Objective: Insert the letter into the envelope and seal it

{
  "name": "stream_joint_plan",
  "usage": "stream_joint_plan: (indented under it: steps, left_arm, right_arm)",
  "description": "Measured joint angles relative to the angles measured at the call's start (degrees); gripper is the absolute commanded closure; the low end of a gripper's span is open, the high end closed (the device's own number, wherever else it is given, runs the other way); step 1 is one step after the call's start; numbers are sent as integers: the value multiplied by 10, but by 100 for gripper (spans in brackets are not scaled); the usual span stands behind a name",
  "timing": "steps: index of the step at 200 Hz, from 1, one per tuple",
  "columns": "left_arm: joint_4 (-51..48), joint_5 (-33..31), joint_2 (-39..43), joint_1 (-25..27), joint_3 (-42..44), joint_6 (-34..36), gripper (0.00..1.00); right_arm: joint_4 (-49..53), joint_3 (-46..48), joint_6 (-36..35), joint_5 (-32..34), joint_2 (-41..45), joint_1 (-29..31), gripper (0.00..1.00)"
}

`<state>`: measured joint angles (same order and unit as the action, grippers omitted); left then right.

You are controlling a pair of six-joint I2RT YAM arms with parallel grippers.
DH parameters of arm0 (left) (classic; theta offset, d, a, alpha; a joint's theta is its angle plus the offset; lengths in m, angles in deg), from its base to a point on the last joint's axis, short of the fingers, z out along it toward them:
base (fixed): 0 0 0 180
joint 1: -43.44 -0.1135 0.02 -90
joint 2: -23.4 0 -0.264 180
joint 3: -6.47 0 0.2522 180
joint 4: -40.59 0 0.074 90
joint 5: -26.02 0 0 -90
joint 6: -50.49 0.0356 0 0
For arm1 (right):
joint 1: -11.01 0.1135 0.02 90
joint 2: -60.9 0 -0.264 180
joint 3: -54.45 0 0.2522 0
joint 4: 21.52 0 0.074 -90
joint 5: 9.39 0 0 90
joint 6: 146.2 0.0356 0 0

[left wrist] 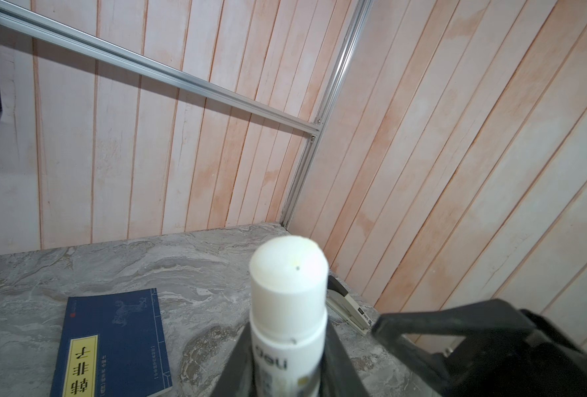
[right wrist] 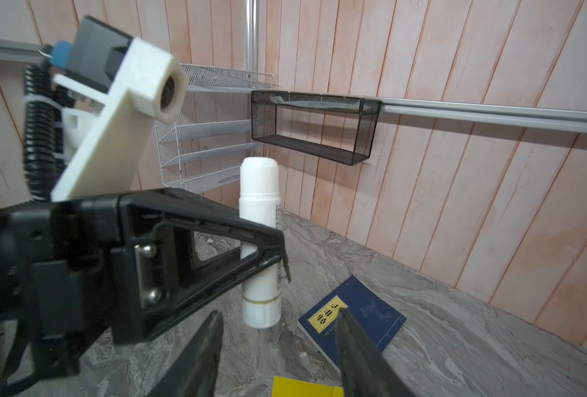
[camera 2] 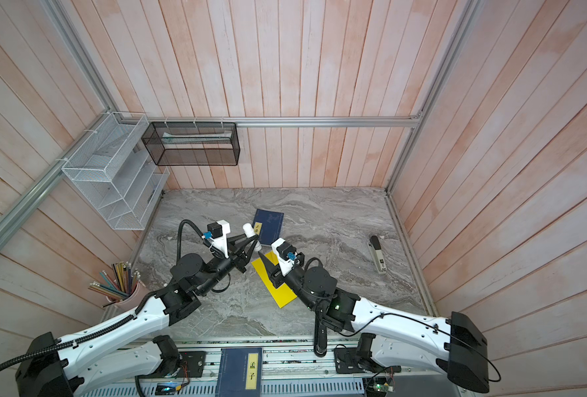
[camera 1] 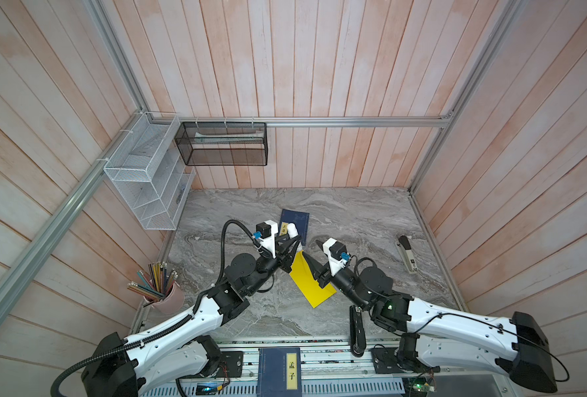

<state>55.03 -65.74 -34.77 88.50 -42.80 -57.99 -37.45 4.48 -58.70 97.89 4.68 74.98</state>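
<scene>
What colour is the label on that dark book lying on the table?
Yellow, with dark characters on it. The label on the blue book shows best in the right wrist view.

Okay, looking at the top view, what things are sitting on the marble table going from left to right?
In a top view: pink pencil cup → glue stick held in the left gripper → yellow envelope → stapler.

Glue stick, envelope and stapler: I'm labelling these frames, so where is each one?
glue stick (right wrist: 259,182): right wrist view, on its white cap.
envelope (camera 1: 311,287): a top view, on its bare yellow face between the arms.
stapler (camera 2: 378,256): a top view, mid-body, lying near the table's right edge.
</scene>
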Motion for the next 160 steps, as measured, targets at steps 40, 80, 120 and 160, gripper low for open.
stream_joint_plan:
  steps: [40,80,120,160]
  left_arm:
    - [-3,116,16,-60,0,-18,100]
    - [30,254,16,-98,0,-49,100]
    - [88,349,-12,-99,0,-79,100]
    - [115,392,-28,-99,0,-96,100]
  right_arm:
    - [14,39,24,-187,70,-97,52]
    - [6,55,66,-351,61,-171,53]
    - [-39,55,108,-452,-15,-185,52]
    - [-67,52,135,-495,-56,-188,49]
